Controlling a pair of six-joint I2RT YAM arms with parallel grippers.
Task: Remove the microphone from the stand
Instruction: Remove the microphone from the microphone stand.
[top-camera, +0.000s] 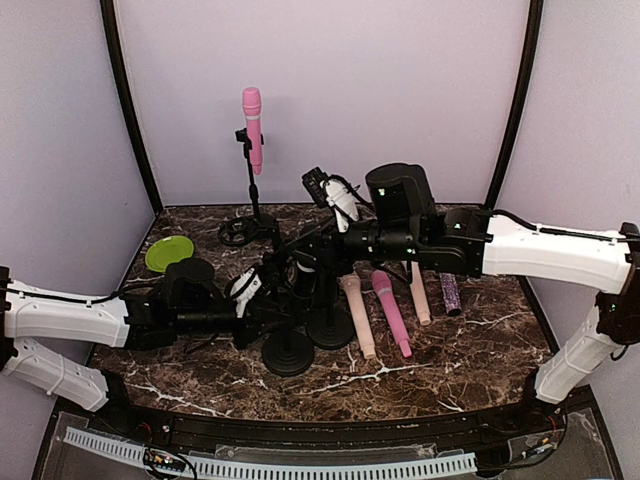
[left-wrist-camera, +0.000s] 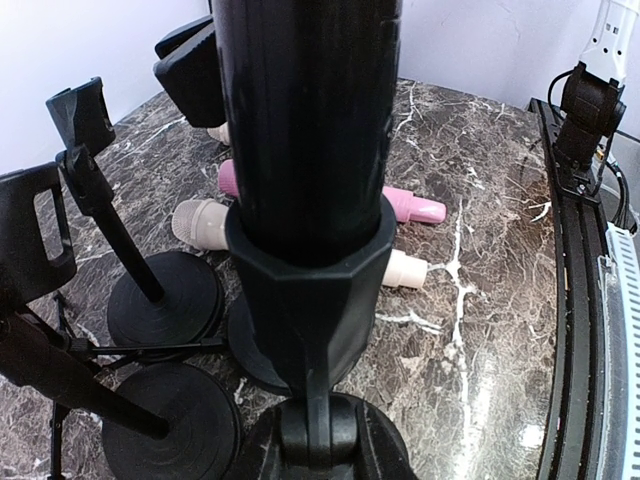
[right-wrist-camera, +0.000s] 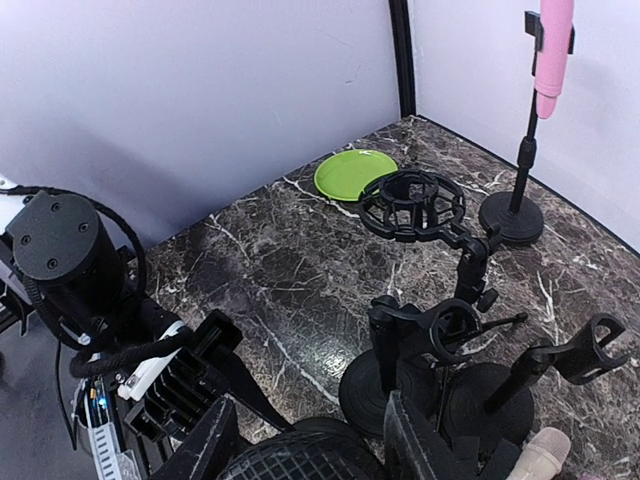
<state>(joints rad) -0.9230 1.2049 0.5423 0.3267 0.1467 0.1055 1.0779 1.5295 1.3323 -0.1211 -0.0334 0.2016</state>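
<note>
- Closest to us, in the left wrist view, the black microphone (left-wrist-camera: 310, 120) filled the frame. Its body sat in the clip (left-wrist-camera: 305, 285) of its stand (left-wrist-camera: 318, 430), near the middle of the counter (top-camera: 450, 370).
- Our left hand (top-camera: 262, 300) was narrowed onto that stand just under the clip, as far as we could judge from the stand's knuckle sitting between its dark fingers.
- Our right hand (right-wrist-camera: 305, 445) was closed around the microphone's mesh head, with a finger (right-wrist-camera: 212, 440) on either side.
- We judged the likeliest failure to be the stand coming along. The clip hugged the body tightly, so a pull off the clip's line would drag or tip the stand if the left hand's hold gave.
- Other stands (left-wrist-camera: 165, 300) stood just beside it and loose microphones (top-camera: 390, 312) lay near, so a tipped stand could knock into them.
- The rounded mesh head gave the right fingers little to bite on, and we thought it could slip out under a hard pull.
- The microphone's long axis ran close to upright, with the head end up at the right hand and the tail down through the clip.
</note>
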